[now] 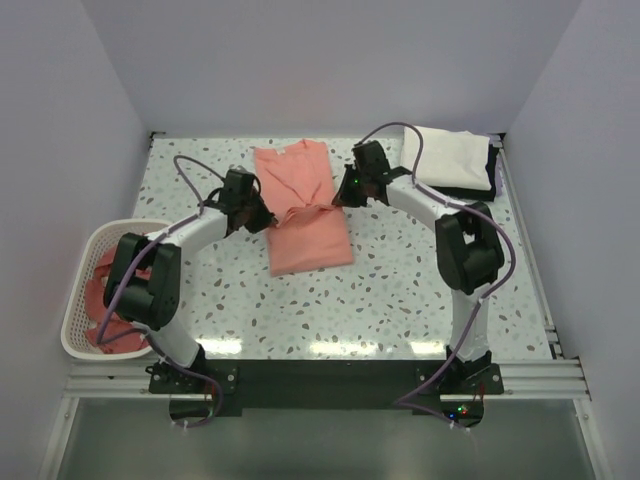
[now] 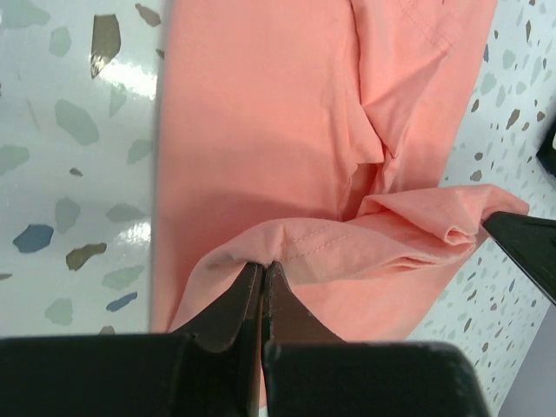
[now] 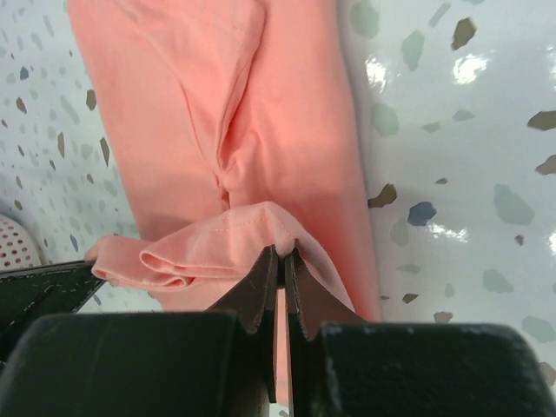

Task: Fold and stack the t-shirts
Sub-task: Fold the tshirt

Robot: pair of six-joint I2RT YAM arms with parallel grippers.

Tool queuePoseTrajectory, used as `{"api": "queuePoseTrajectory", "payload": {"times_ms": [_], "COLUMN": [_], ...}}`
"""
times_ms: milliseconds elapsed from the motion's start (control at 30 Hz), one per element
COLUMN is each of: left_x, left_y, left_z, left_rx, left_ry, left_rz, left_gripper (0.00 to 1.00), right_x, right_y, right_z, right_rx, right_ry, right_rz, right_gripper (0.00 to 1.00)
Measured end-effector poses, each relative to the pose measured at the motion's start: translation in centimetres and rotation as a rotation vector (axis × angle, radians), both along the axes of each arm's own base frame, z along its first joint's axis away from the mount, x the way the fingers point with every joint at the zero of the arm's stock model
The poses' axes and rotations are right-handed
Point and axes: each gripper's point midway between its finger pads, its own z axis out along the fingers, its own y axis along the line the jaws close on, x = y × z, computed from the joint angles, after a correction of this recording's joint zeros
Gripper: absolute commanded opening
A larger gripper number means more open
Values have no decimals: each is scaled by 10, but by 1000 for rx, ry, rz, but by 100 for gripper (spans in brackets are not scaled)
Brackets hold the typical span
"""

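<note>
Tight pinch: the left jaws and right jaws are both shut on the t-shirt — each gripping one end of a bunched, stitched edge raised across its middle. Only the top view shows it centred on the desk, with the white basket at left — salmon-pink, folded long and narrow, softly creased.

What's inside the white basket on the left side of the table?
Crumpled salmon-pink cloth lies in the basket, likely more t-shirts. The left arm covers part of it, so the number of pieces cannot be told.
</note>
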Motion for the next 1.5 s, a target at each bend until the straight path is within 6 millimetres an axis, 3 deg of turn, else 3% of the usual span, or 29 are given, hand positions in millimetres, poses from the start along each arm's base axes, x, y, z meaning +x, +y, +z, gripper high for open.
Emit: {"api": "queuePoseTrajectory", "payload": {"times_ms": [167, 567, 767, 900, 933, 967, 1033, 1067, 1100, 1233, 1367, 1467, 1500], "left_x": [20, 27, 32, 45, 49, 52, 55, 55, 56, 62, 69, 72, 72], "left_y": [-3, 9, 18, 19, 19, 18, 18, 18, 19, 29, 42, 45, 44], "left_z": [-4, -6, -6, -7, -8, -10, -15, -18, -20, -19, -7, 17, 27], "left_rx": [-20, -35, -38, -42, -44, -45, -50, -46, -46, -33, -25, -23, -24], "left_ry": [-4, -3, -4, -14, -17, -20, -17, -14, -12, -30, -68, -125, -147], "left_rz": [1, 25, 47, 38, 33, 27, 13, 4, -4, -17, -2, 1, -3], "left_gripper": [0, 0, 0, 0, 0, 0, 12, 19, 37, 63, 63, 51, 42], "right_x": [15, 26, 43, 47, 48, 48, 50, 52, 54, 60, 67, 64, 60], "right_y": [-9, 3, 12, 14, 13, 12, 8, 6, 4, -7, -17, -23, -25], "right_z": [-2, -9, -4, -14, -18, -22, -30, -33, -36, -38, -31, -17, -10], "right_rx": [10, 56, 75, 80, 81, 80, 79, 81, 82, 85, 82, 83, 84], "right_ry": [2, 21, -3, 10, 17, 27, 43, 49, 54, 55, 37, 10, 0], "right_rz": [-24, 14, 21, 19, 16, 13, 2, -6, -11, -30, -40, -42, -42], "right_gripper": [0, 0, 0, 0, 1, 10, 21, 31, 36, 51, 51, 51, 51]}}
